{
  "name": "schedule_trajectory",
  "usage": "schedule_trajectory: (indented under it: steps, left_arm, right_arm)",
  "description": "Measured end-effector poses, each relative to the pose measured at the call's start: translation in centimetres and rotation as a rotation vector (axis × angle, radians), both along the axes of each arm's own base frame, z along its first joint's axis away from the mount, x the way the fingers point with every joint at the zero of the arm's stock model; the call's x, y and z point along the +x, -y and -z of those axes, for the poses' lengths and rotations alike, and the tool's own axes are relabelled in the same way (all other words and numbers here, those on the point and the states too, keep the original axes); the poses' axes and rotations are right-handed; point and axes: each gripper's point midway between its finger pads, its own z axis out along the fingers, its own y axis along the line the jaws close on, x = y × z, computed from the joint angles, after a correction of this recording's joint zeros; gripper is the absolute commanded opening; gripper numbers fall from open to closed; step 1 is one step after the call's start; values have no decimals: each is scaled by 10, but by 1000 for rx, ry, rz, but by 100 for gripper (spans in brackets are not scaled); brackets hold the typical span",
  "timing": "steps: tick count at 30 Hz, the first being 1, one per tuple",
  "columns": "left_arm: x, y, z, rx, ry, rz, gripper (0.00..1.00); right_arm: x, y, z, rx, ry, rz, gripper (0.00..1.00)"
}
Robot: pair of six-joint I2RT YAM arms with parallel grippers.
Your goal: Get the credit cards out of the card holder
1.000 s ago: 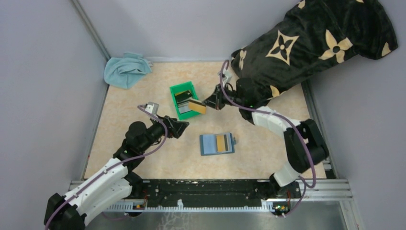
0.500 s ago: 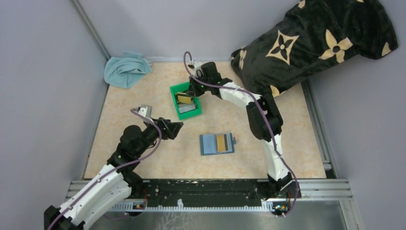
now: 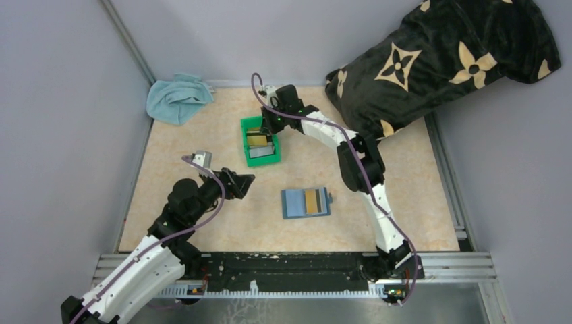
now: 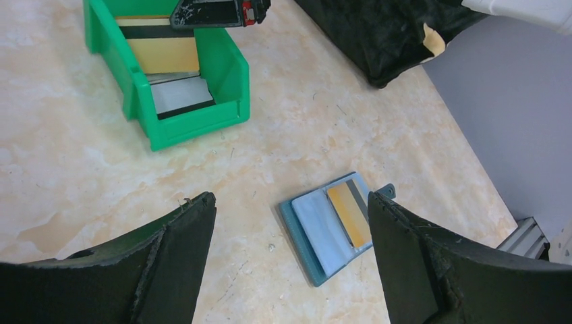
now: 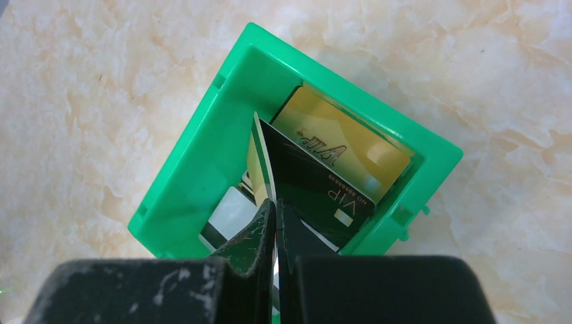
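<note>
Since a second ago your right pincer (image 5: 275,209) has swung from beside the green bin (image 5: 195,135) to directly over it, and your left arm has drawn back a little. The right jaws are pinched tight on a tan card (image 5: 257,158) held edge-on (mostly its thin edge shows), above the other credit cards (image 5: 337,145) lying in the bin below its tips. Your left pincer (image 4: 290,201) gapes wide, gripping nothing. The card holder (image 4: 317,233) lies open just ahead of its fingers, a gold card (image 4: 349,214) in one slot.

left end effector (image 4: 291,201) agape above beige marbled desk (image 4: 67,175) | open teal-blue folding card holder (image 4: 316,233) flat, tan-gold plastic card (image 4: 351,214) slotted inside | green plastic bin (image 4: 195,128) holding tan black-striped card (image 4: 162,55), white card (image 4: 181,93)
</note>
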Motion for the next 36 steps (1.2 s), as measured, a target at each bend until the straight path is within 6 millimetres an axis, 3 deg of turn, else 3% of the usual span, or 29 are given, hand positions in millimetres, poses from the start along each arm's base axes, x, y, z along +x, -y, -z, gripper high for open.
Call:
schedule_trajectory:
  steps: [2, 5, 7, 9, 12, 16, 19, 24, 26, 29, 31, 36]
  left_arm:
    - [0, -1, 2, 4, -6, -2, 88]
    - [-1, -1, 4, 8, -13, -2, 88]
    - [0, -1, 5, 9, -15, -2, 88]
    - [0, -1, 7, 14, -22, -2, 88]
    - [1, 0, 10, 19, -31, 0, 88]
    - [1, 1, 15, 27, -43, 5, 89]
    - [1, 2, 19, 31, -52, 8, 89]
    - [1, 3, 24, 29, -56, 13, 89]
    - [1, 5, 26, 28, -58, 20, 86]
    - [2, 9, 28, 30, -58, 41, 78]
    - [3, 16, 31, 36, -57, 72, 66]
    - [3, 47, 46, 20, -99, 206, 3]
  right_arm:
    - [3, 1, 1, -10, 9, 7, 0]
    - [7, 3, 2, -25, 21, 24, 36]
    - [12, 5, 2, -35, 37, 51, 49]
    - [21, 6, -3, -32, 76, 76, 56]
    - [27, 10, -8, -31, 127, 113, 57]
    - [22, 23, -14, -50, 159, 143, 53]
    - [17, 29, -26, -58, 195, 151, 38]
    - [-3, 36, -54, -36, 261, 162, 1]
    - [-21, 44, -63, -17, 276, 172, 0]
    - [-50, 67, -74, 17, 294, 211, 0]
    - [-69, 86, -82, 39, 312, 247, 0]
    - [-110, 132, -115, 127, 374, 353, 0]
